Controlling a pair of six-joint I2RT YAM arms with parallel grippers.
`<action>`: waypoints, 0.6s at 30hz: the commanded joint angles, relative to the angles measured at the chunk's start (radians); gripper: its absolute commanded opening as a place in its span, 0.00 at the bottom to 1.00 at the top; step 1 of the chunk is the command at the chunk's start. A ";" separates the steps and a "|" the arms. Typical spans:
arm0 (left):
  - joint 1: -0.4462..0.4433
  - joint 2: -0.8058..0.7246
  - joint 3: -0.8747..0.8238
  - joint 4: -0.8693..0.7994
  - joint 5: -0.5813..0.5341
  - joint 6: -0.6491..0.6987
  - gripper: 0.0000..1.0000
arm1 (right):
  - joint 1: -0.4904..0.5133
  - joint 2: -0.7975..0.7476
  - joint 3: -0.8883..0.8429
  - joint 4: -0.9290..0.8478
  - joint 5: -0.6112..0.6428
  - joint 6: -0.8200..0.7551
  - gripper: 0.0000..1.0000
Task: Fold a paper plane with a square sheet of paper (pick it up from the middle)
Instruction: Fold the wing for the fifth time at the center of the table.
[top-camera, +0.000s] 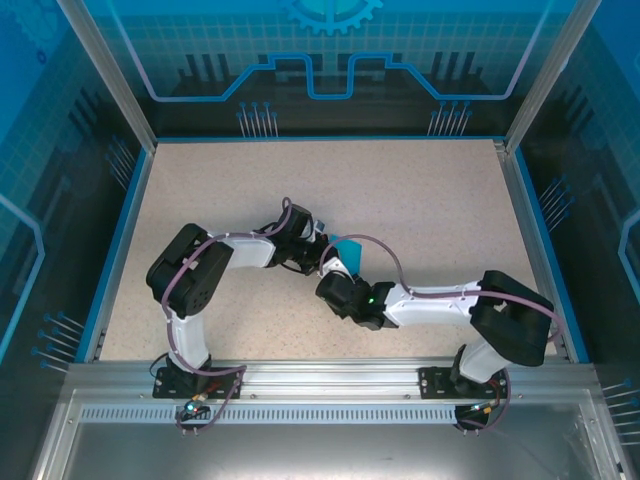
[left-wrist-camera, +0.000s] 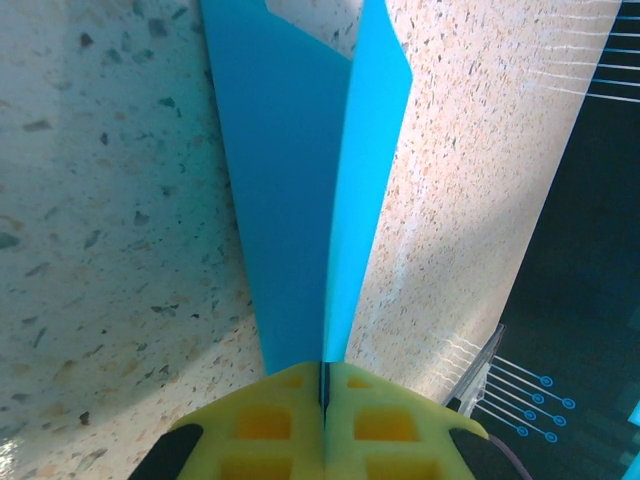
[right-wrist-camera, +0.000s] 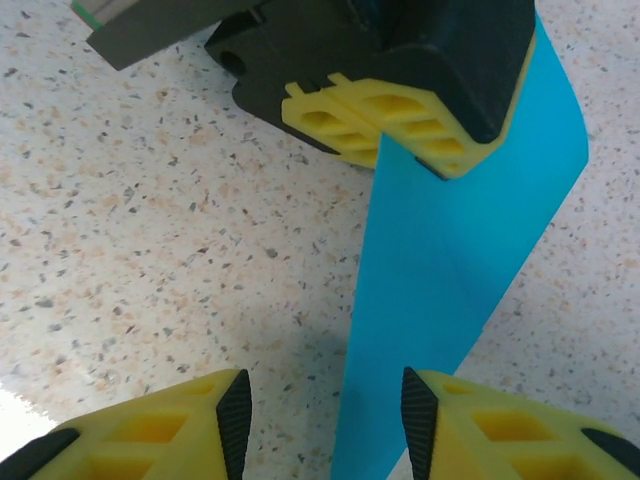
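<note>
**Paper pinched in left tool, right tool apart around its free end**

The left tool (left-wrist-camera: 323, 378) is clamped on the folded paper (left-wrist-camera: 300, 200) at its narrow end, on the crease. From the left tool the paper fans outward, seemingly clear of the table (left-wrist-camera: 100, 250). The right tool (right-wrist-camera: 320, 410) faces the left tool with its jaws apart and the paper's far end between them. If it closes off the crease, it may crumple the paper. Pulling against the left tool's pinch could tear the paper or slip it loose.
</note>
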 joint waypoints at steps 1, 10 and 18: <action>-0.006 -0.018 0.023 -0.031 -0.007 0.000 0.06 | 0.015 0.047 0.036 -0.037 0.099 0.000 0.47; -0.008 -0.018 0.026 -0.037 -0.009 0.002 0.06 | 0.015 0.085 0.050 -0.023 0.102 0.018 0.34; -0.008 -0.028 0.029 -0.052 -0.020 0.000 0.08 | 0.011 0.102 0.043 -0.012 0.099 0.031 0.12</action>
